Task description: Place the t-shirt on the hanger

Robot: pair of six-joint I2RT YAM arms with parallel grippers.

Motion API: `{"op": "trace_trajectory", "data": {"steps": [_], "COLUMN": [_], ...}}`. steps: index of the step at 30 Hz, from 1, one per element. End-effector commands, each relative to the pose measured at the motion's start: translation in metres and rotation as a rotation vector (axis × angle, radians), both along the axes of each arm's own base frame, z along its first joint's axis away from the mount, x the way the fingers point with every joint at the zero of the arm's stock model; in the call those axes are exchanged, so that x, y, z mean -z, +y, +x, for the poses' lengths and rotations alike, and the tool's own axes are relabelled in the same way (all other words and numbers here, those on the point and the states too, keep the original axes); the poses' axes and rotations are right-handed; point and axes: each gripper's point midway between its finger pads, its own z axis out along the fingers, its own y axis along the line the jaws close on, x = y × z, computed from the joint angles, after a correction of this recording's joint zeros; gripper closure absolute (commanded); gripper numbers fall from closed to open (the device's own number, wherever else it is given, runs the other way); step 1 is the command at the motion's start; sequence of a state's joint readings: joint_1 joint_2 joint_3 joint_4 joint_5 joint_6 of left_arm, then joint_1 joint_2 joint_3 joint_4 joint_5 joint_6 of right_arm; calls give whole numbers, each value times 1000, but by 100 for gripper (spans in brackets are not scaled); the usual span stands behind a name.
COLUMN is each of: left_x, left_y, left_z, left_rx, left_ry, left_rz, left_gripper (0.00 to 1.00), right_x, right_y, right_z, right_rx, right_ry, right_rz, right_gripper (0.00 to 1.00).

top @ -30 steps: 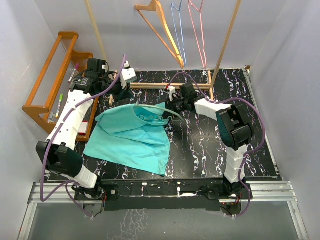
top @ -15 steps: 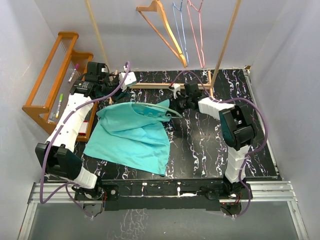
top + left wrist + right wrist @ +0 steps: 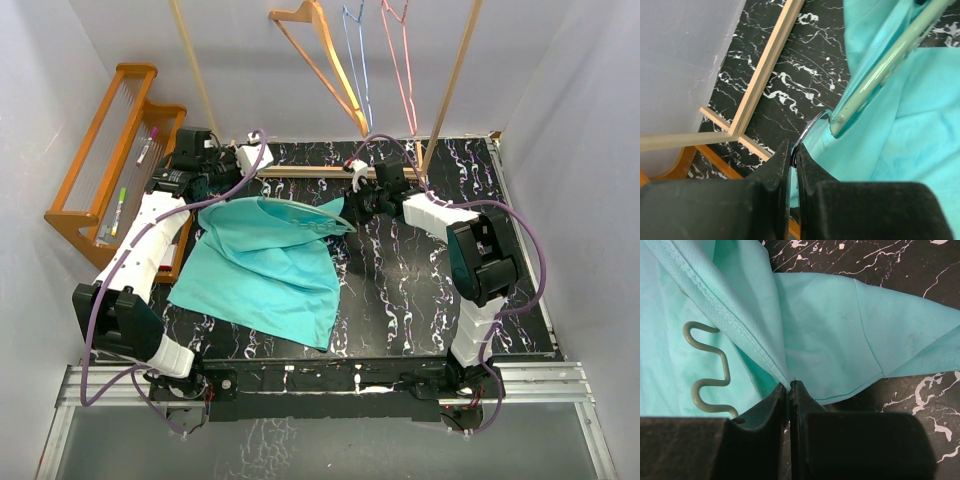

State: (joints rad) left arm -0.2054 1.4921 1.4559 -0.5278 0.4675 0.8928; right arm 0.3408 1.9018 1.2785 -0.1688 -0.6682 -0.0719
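The teal t-shirt point(image 3: 262, 268) lies spread on the black marbled table, its upper edge raised between the two arms. The pale mint hanger point(image 3: 300, 214) sits partly inside that upper edge. In the left wrist view my left gripper point(image 3: 792, 151) is shut on the hanger's metal hook point(image 3: 810, 127), and the mint hanger arm point(image 3: 880, 70) runs up and right into the t-shirt point(image 3: 920, 130). My right gripper point(image 3: 789, 385) is shut on a hemmed fold of the t-shirt point(image 3: 840, 315), beside the hanger's wavy notch point(image 3: 710, 385). From above, the left gripper point(image 3: 222, 190) and right gripper point(image 3: 347, 208) hold opposite ends.
An orange wooden hanger point(image 3: 330, 60), a blue wire hanger point(image 3: 355, 55) and a pink wire hanger point(image 3: 400, 60) hang from a wooden rail frame whose base bar point(image 3: 300, 171) crosses the table's far side. A wooden rack point(image 3: 100, 150) with markers stands at left.
Both grippers have moved toward the far side and slightly apart, keeping their grips. The shirt's upper edge and the hanger have been drawn back and stretched flatter.
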Motion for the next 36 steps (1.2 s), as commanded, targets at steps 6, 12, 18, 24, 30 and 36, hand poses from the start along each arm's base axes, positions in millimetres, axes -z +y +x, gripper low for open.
{"op": "trace_trajectory", "data": {"steps": [6,12,18,24,30,36], "left_x": [-68,-69,-65,-60,-47,-44], "left_y": [9,15,24,31,38,44], "left_z": [36,44,54,62,64,68], "left_rx": [-167,-193,-258,-273,-279,-299], "left_ry": [-195,-229,-273,-311,-345,-376], "left_rz": [-120,-108,-97,-58,2,26], "left_gripper": [100,100,100,100,100,100], "right_x": [-19,-14,-19,-18,-19,-25], "right_y": [-6,-7,-5,-8,-10,-12], "right_z": [0,-5,-8,-11,-13,-14], "right_rx": [16,14,2,9,10,13], "right_ry": [-41,-28,-29,-30,-30,-40], "right_rz": [5,4,18,16,18,22], "right_gripper": [92,92,92,92,92,92]}}
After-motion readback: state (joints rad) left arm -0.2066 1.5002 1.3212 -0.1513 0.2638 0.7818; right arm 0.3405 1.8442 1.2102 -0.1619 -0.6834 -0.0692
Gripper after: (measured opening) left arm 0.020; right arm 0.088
